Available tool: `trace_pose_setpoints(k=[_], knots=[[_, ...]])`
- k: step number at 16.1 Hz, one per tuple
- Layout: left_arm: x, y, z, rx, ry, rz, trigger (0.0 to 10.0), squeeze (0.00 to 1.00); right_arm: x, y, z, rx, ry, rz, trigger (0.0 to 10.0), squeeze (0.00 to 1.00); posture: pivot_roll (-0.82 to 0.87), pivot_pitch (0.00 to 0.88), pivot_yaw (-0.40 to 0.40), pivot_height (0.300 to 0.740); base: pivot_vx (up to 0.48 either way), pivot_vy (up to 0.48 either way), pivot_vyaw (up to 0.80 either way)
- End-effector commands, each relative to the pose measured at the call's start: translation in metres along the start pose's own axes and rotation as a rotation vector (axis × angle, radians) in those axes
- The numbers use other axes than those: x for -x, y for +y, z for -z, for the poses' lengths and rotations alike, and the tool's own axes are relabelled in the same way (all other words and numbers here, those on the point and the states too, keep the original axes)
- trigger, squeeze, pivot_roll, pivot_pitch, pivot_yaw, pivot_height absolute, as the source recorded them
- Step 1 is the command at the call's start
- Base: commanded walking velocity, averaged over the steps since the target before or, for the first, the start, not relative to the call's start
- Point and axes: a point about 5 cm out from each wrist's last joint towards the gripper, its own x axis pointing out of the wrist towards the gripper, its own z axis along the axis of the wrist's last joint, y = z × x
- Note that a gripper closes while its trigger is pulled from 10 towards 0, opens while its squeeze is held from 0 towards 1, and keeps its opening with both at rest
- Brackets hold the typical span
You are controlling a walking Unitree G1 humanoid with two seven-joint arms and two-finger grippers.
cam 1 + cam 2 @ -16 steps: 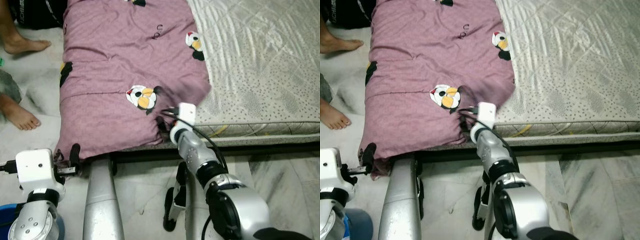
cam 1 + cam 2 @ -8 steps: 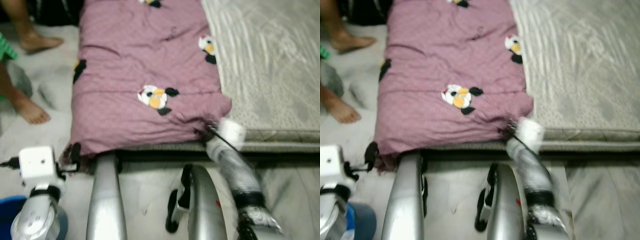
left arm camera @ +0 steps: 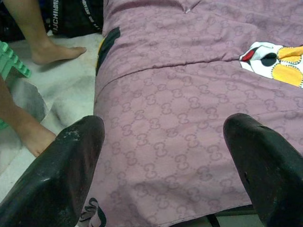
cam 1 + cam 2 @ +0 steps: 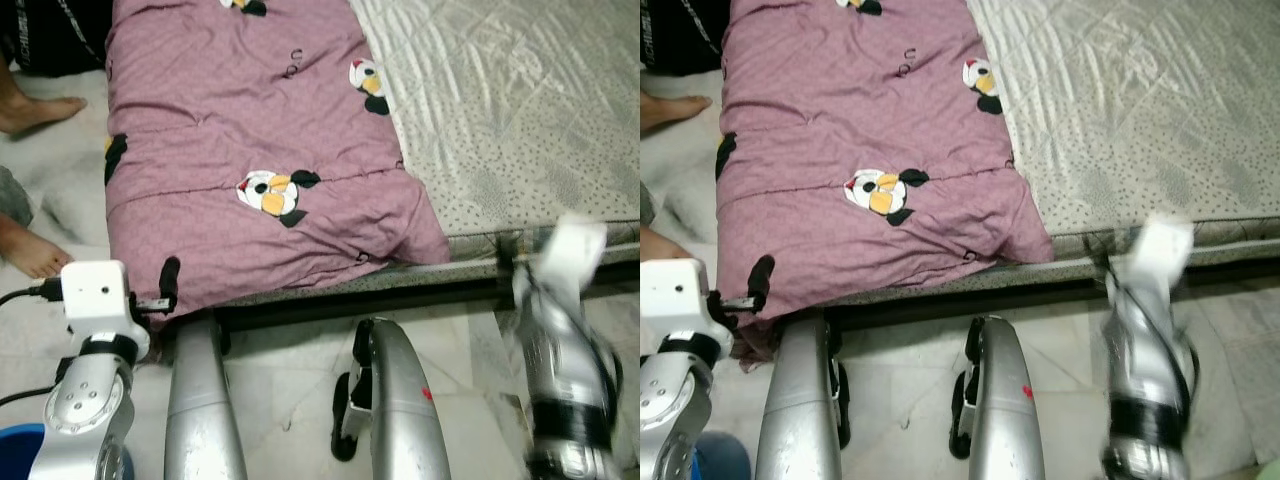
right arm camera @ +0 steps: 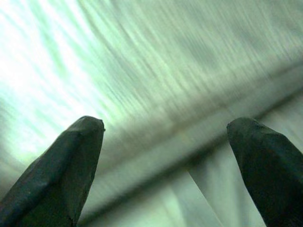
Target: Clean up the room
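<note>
Both jaws gape wide, empty: left gripper (image 3: pixel 165 165) at the blanket's (image 4: pixel 260 150) near-left corner, right gripper (image 5: pixel 165 165) at the mattress (image 4: pixel 500 110) edge. A one-sided grab could drag the blanket onto the floor (image 4: pixel 290 390).

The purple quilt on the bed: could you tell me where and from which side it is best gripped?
Probably the purple quilt at its near left corner, where it overhangs the mattress edge. The left gripper, fingers open, faces that hem from the foot side; the free edge offers a fold to pinch.
</note>
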Motion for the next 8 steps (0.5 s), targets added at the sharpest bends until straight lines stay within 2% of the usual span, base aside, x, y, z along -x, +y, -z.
trace_pose_setpoints(k=[1,2,3,4,5,8], knots=[[0.002,0.003,0.007,0.002,0.028,-0.010,10.0,0.00,0.003,0.005,-0.003,0.000,-0.021,-0.040,10.0,0.00,0.12,0.234,-0.084,0.565,0.000,0.000,0.00],[0.001,0.003,0.005,0.003,0.017,-0.016,10.0,0.00,-0.003,0.035,-0.016,-0.057,-0.068,-0.159,10.0,0.00,0.14,0.226,-0.087,0.565,0.000,0.000,0.00],[0.001,0.003,0.004,0.004,0.013,-0.018,10.0,0.00,-0.005,0.045,-0.019,-0.070,-0.082,-0.201,10.0,0.00,0.14,0.225,-0.087,0.565,0.000,0.000,0.00],[0.001,0.004,0.002,0.004,0.002,-0.023,10.0,0.00,-0.008,0.068,-0.020,-0.092,-0.092,-0.305,10.0,0.00,0.16,0.225,-0.086,0.565,0.000,0.000,0.00],[0.002,0.005,0.000,0.001,-0.004,-0.025,10.0,0.00,-0.008,0.092,-0.016,-0.117,-0.074,-0.413,10.0,0.00,0.17,0.225,-0.087,0.565,0.000,0.000,0.00],[0.005,0.008,0.000,-0.012,-0.007,-0.028,10.0,0.00,0.001,0.142,0.008,-0.159,0.037,-0.563,10.0,0.00,0.21,0.230,-0.084,0.565,0.000,0.000,0.00]])
